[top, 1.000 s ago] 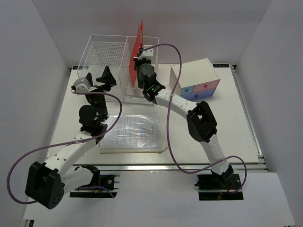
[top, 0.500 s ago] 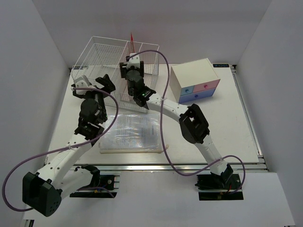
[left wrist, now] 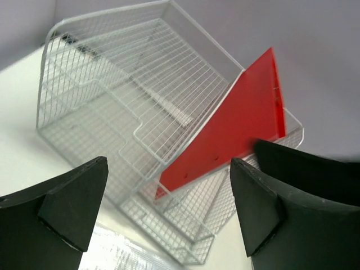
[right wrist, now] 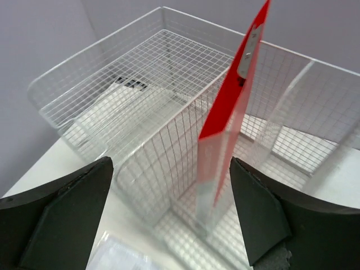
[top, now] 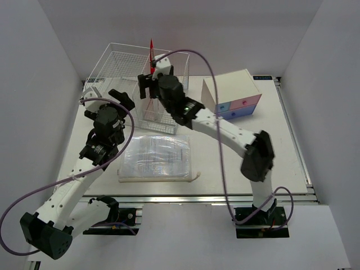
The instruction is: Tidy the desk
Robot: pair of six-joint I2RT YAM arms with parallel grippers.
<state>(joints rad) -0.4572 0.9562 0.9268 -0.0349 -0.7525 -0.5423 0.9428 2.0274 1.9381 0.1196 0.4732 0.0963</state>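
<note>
The white desk (top: 281, 146) holds a white wire file rack (top: 121, 64) at its back. A red folder (top: 151, 53) stands upright on edge in one of the rack's slots. My right gripper (top: 147, 84) hovers just in front of it, open, and neither finger touches the folder. In the right wrist view the red folder (right wrist: 233, 95) rises inside the rack (right wrist: 140, 84), beyond the gap of the right gripper (right wrist: 171, 208). My left gripper (top: 106, 101) is open and empty by the rack's front left. It faces the red folder (left wrist: 236, 129) and the rack (left wrist: 112, 95).
A clear plastic sleeve of papers (top: 157, 157) lies flat on the desk between the arms. A small white drawer box (top: 232, 95) with blue and pink drawers sits at the back right. Grey walls close in the sides and back.
My right gripper has opened and let go of the red folder, which now stands edge-on in the rack. The right arm swung left. The left arm shifted slightly and stayed open.
</note>
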